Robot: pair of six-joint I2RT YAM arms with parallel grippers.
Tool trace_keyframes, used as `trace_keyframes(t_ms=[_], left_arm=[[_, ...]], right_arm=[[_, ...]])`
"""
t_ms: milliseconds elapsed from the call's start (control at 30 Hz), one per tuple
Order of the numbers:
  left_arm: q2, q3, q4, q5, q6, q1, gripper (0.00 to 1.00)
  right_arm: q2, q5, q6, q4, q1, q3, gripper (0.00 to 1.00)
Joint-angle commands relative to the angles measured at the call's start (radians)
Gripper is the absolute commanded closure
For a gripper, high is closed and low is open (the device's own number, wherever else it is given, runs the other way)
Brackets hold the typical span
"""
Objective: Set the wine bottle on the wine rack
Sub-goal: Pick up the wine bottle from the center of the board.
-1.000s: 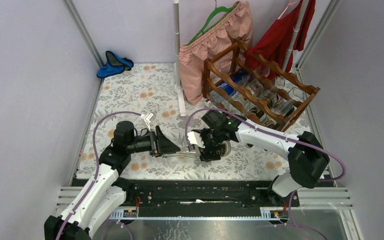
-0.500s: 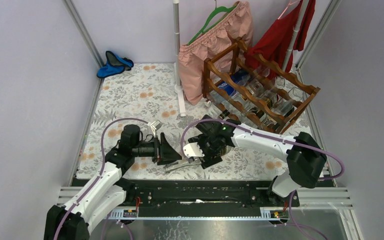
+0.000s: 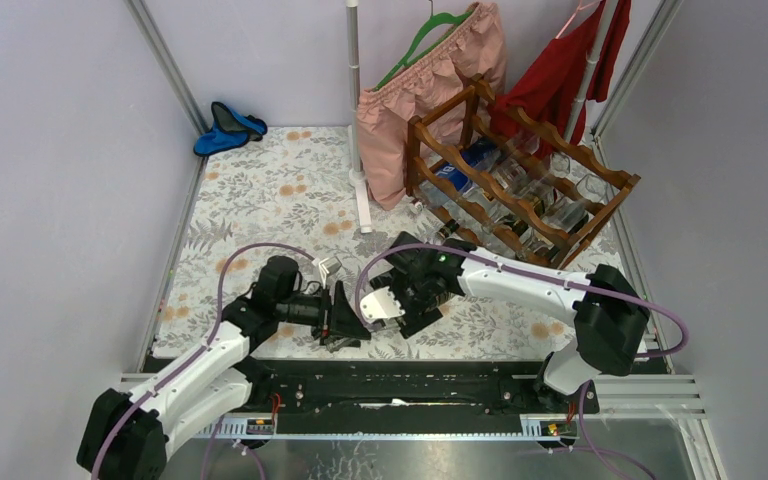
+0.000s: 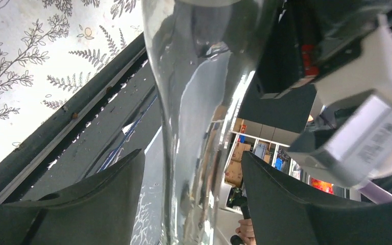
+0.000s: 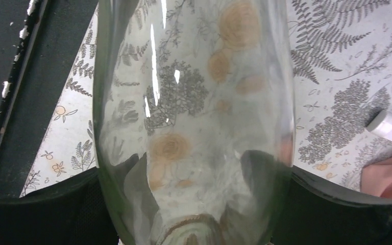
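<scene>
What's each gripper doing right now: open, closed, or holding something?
Left gripper: fingers on either side of the wine bottle at its neck; whether it grips cannot be told.
Right gripper: closed on the wine bottle's body, holding it.

- Surface (image 3: 250,205): covered in a floral-print cloth.
- Wine rack (image 3: 615,178): stands at the far right.
- Blue items (image 3: 225,128): far left corner.
- White pole foot (image 3: 363,207): far middle.
</scene>
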Motion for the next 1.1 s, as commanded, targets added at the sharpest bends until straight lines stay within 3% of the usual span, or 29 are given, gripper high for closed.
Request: trace_keyframes(t_ms=[0, 200, 1067], left_arm=[[0.028, 0.027, 0.001, -0.029, 0.029, -0.028, 0.25], [0.053, 0.029, 0.002, -0.016, 0.034, -0.033, 0.35], [0.068, 0.023, 0.05, 0.077, 0.014, -0.064, 0.37]], right_arm=[[-0.023, 0.023, -0.03, 0.033, 0.011, 0.093, 1.0], [-0.019, 0.065, -0.059, 0.033, 0.027, 0.083, 1.0], [0.006, 0.147, -0.065, 0.065, 0.058, 0.064, 1.0]])
